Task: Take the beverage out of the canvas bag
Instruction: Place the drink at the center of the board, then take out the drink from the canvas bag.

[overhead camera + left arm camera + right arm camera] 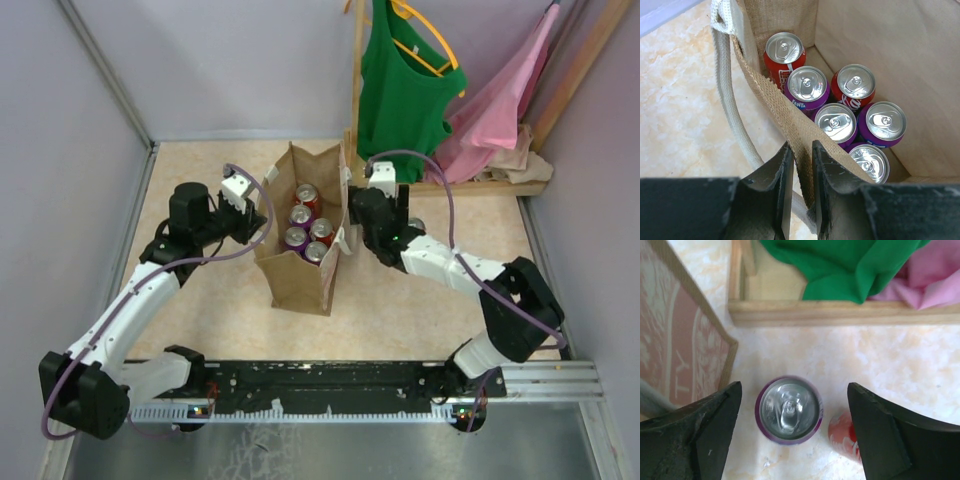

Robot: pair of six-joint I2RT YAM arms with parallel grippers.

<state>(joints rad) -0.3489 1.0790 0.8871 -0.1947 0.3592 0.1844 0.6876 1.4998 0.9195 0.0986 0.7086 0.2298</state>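
From above the right arm [440, 260] largely hides the purple can [789, 410], which stands on the table [900, 365] just right of the canvas bag [300, 270]; a red can [842, 437] beside it is half covered by a finger [890, 440]. The right jaws stand spread either side of the purple can, clear of it; the left jaws pinch the bag's left wall, six cans [807, 84] crowded inside.

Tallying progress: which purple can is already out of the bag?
The purple can standing upright on the table between the open fingers of the right end effector, beside the canvas bag. The other purple cans sit inside the bag.
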